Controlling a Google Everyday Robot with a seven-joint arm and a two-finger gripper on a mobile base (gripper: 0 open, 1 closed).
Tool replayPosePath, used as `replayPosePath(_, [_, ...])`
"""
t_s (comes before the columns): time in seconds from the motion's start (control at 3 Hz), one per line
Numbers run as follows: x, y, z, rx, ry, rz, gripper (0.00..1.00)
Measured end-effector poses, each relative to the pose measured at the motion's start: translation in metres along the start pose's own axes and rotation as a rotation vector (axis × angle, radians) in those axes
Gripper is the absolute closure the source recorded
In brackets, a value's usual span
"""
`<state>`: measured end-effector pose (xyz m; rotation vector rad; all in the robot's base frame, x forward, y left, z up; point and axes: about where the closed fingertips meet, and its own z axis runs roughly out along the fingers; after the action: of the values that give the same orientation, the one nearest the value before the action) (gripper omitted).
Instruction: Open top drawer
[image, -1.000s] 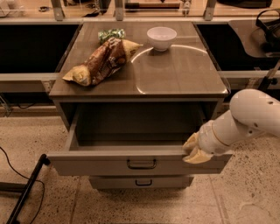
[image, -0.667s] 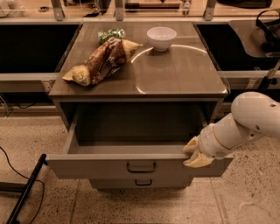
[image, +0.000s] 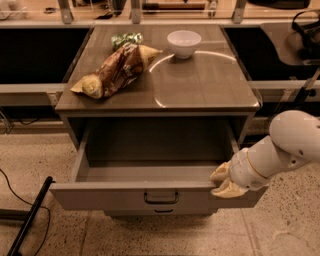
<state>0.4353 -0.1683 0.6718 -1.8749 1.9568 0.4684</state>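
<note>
The top drawer (image: 125, 196) is pulled far out of the grey cabinet; its deep grey box is empty and its front carries a centred black bracket handle (image: 161, 198). My gripper (image: 223, 181) sits at the right end of the drawer front's top edge, its pale fingers hooked over the rim. The white arm (image: 280, 147) reaches in from the right. A narrower drawer with a smaller handle (image: 163, 211) shows just below.
On the cabinet top (image: 200, 85) lie a brown chip bag (image: 114, 71), a green packet (image: 125, 39) and a white bowl (image: 184, 43). A black pole and cable (image: 27, 220) lie on the floor at left. Dark shelving flanks the cabinet.
The drawer has slid a little further out toward the camera, with my gripper moving with its right rim.
</note>
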Motion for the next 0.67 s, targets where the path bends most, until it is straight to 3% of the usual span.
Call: replayPosePath(0.67, [-0.007,0.066,-0.003,-0.064,-0.085,0.045,1.00])
